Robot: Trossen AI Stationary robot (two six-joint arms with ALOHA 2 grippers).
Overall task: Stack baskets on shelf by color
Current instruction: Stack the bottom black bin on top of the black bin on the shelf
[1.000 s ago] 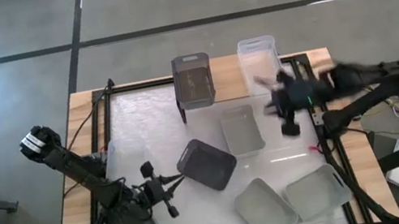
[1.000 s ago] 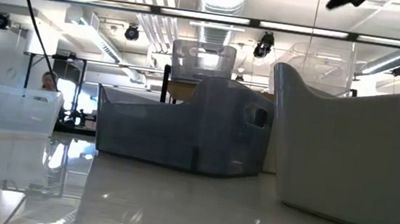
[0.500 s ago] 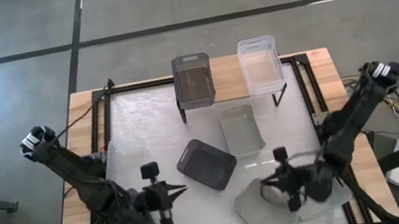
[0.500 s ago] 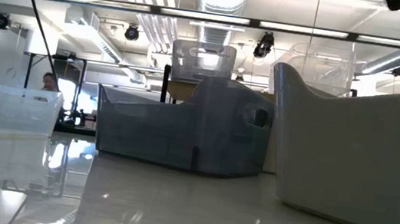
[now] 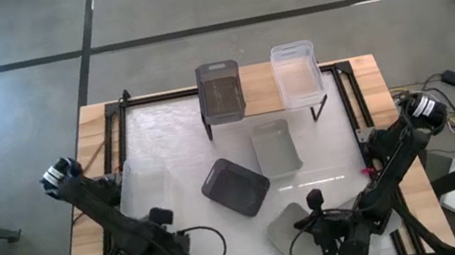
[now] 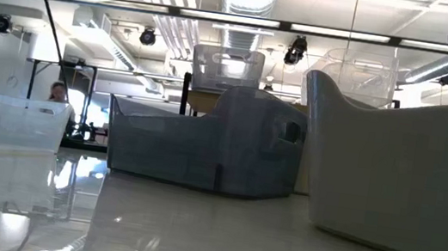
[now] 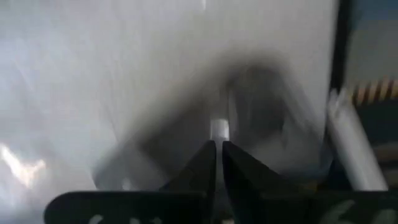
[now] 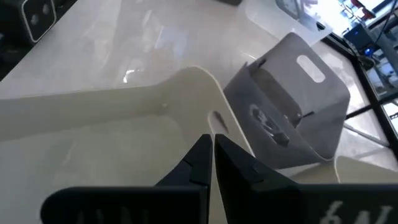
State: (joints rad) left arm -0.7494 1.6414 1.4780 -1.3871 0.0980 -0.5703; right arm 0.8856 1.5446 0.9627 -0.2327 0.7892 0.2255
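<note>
shelf (image 5: 260, 90): 1 dark grey basket (image 5: 221, 91), 1 clear basket (image 5: 296, 71) on top | right gripper (image 8: 211, 163) clenched, empty, above near light grey basket (image 8: 112, 134) | left gripper (image 7: 218, 163) clenched, moving fast | step: approach | next: open, grip rim

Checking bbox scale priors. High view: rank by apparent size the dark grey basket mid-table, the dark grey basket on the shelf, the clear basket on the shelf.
1. Dark grey basket mid-table: looks smallest.
2. Dark grey basket on the shelf and clear basket on the shelf: alike, no ranking. Both sit higher, nearer the camera, so any comparison is unsure.
</note>
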